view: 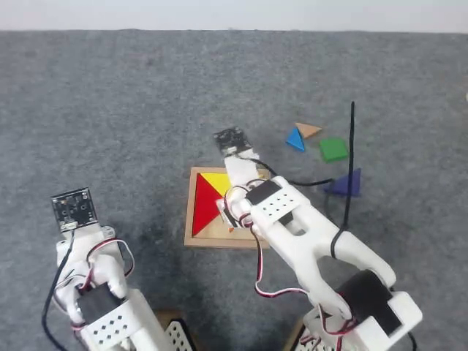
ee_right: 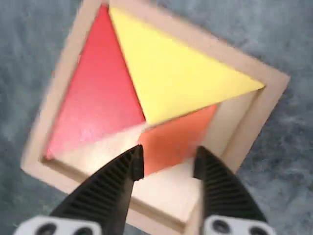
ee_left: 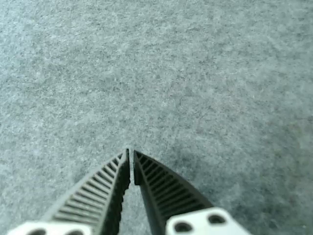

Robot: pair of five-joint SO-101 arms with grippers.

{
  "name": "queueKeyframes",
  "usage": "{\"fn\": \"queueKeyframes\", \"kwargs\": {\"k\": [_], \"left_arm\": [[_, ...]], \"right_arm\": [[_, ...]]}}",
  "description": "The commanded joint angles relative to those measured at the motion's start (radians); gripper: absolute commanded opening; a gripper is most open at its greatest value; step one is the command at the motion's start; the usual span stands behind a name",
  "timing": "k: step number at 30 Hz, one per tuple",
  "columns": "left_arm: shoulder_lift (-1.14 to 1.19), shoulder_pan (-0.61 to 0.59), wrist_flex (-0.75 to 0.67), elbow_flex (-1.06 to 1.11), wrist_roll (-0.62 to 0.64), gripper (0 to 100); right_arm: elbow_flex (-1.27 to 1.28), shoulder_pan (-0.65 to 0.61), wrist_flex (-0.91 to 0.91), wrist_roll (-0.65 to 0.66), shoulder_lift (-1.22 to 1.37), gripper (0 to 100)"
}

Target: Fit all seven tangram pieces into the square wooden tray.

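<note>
The square wooden tray is lying mid-table on the grey mat. It is holding a red triangle and a yellow triangle edge to edge, with an orange piece against the yellow one. The right gripper is hovering over the orange piece, fingers spread. A blue triangle, tan triangle, green square and purple piece are lying loose to the tray's right. The left gripper is sitting near left, fingers pressed together.

The tray lies mid-table. In it, the left triangle and rear triangle touch along one edge, and a third piece touches both at the tray's middle, under the right end effector. Right of the tray and behind it lie two small triangles, just beside each other, with a square to their right. A fourth piece lies nearer, right of the tray. The left end effector is over bare table, well left of the tray.
</note>
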Motion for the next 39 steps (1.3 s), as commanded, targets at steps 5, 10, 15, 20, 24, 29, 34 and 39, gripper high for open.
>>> {"fn": "queueKeyframes", "kwargs": {"k": [5,10,15,20,24,29,34,39], "left_arm": [[-0.005,0.0,-0.005,-0.007,-0.009,2],[-0.005,0.0,-0.005,-0.007,-0.009,2],[-0.005,0.0,-0.005,-0.007,-0.009,2],[-0.005,0.0,-0.005,-0.007,-0.009,2],[-0.005,0.0,-0.005,-0.007,-0.009,2],[-0.005,0.0,-0.005,-0.007,-0.009,2],[-0.005,0.0,-0.005,-0.007,-0.009,2],[-0.005,0.0,-0.005,-0.007,-0.009,2]], "right_arm": [[-0.06,-0.008,-0.045,-0.376,-0.004,30.7],[-0.058,-0.053,-0.058,-0.431,0.008,30.7],[-0.086,-0.071,-0.059,-0.433,0.105,30.6],[-0.104,-0.068,-0.061,-0.434,0.156,30.6],[-0.109,-0.022,-0.065,-0.434,0.162,25.7],[-0.104,0.053,-0.064,-0.428,0.162,13.9],[-0.103,0.036,-0.061,-0.425,0.162,12.4],[-0.103,-0.038,-0.053,-0.425,0.16,17.3]]}}
